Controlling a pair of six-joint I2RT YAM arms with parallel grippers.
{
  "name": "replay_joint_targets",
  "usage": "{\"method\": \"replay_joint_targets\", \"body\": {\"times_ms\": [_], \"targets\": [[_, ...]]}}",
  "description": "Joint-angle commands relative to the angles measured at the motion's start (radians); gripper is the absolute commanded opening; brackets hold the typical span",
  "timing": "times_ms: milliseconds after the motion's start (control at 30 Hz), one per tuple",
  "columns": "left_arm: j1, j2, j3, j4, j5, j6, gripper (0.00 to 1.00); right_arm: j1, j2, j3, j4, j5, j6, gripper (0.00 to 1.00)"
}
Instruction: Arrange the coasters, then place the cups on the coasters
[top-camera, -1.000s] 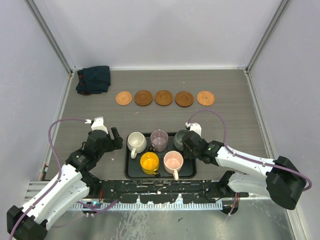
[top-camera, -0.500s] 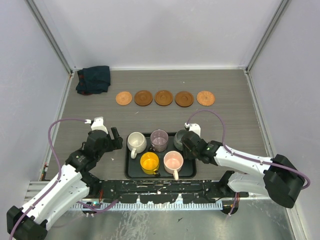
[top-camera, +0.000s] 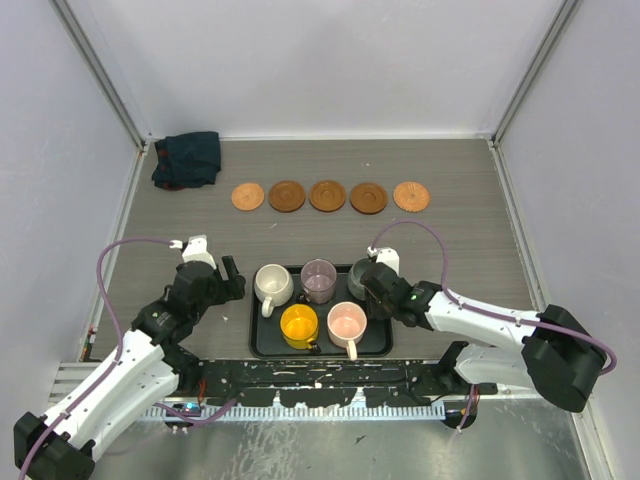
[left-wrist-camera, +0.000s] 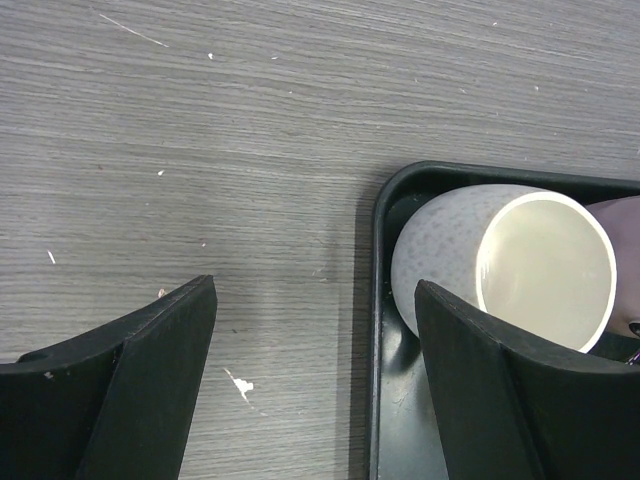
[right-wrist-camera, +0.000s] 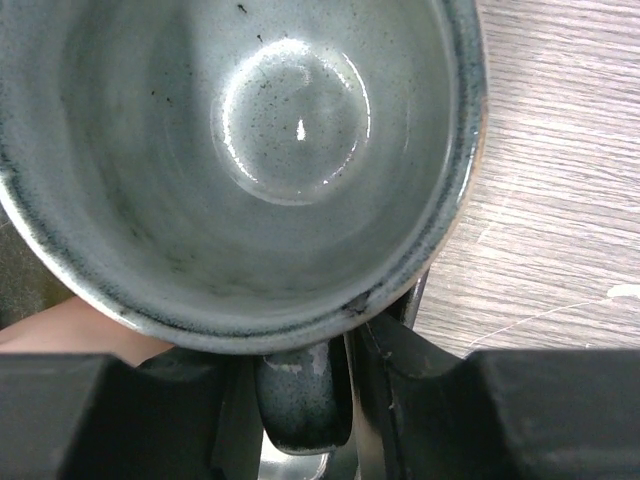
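Five brown coasters lie in a row at the back, from the left one (top-camera: 248, 196) to the right one (top-camera: 411, 196). Five cups stand in the black tray (top-camera: 256, 335): cream (top-camera: 272, 283), mauve (top-camera: 319, 279), grey-green (top-camera: 356, 282), yellow (top-camera: 299, 325) and pink (top-camera: 347, 322). My right gripper (top-camera: 372, 287) is closing on the handle (right-wrist-camera: 297, 400) of the grey-green cup (right-wrist-camera: 250, 150), which fills the right wrist view. My left gripper (left-wrist-camera: 315, 300) is open over the table just left of the tray, with the cream cup (left-wrist-camera: 480, 260) just beyond its right finger (left-wrist-camera: 490, 390).
A dark teal cloth (top-camera: 187, 158) lies bunched in the back left corner. White walls and metal posts border the grey wood-grain table on three sides. The arm bases and a black rail run along the near edge.
My right gripper's jaws have narrowed onto the grey-green cup's handle and the arm has edged slightly left. The left arm, cups and coasters have not moved.
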Motion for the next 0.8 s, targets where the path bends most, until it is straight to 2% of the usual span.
{"method": "replay_joint_targets", "body": {"times_ms": [0, 200, 433, 533, 767], "targets": [[-0.005, -0.014, 0.001, 0.06, -0.023, 0.008, 0.81, 0.004, -0.016, 0.043, 0.022, 0.023, 0.008, 0.4], [-0.005, -0.015, 0.001, 0.06, -0.022, 0.007, 0.81, 0.004, -0.04, 0.054, 0.003, 0.034, 0.007, 0.47], [-0.005, -0.015, 0.001, 0.06, -0.021, 0.006, 0.82, 0.004, -0.052, 0.059, 0.003, 0.041, 0.008, 0.47], [-0.005, -0.016, 0.001, 0.059, -0.02, 0.006, 0.82, 0.004, -0.048, 0.062, 0.003, 0.047, 0.007, 0.44], [-0.005, -0.017, -0.003, 0.06, -0.021, 0.006, 0.81, 0.004, -0.025, 0.058, 0.011, 0.062, 0.008, 0.31]]}}
